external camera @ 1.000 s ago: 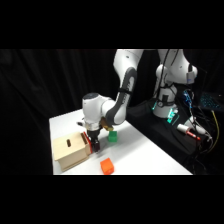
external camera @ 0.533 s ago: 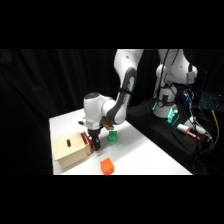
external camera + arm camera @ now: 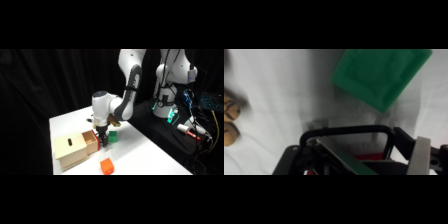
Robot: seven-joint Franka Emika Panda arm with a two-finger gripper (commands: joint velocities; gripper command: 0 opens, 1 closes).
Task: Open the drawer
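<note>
Side view: drawer (image 3: 90, 142) now drawn farther out of its box (image 3: 70, 150), gripper (image 3: 102, 140) at handle, finger spread cannot be told; opening progressing.

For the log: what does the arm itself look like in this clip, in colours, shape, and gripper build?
The arm is a white Franka Panda with rounded, glossy link shells and dark bands at its joints. Its wrist ends in a white rounded housing above a black gripper. In the wrist view the gripper shows a black linkage, with one pale grey finger.
</note>
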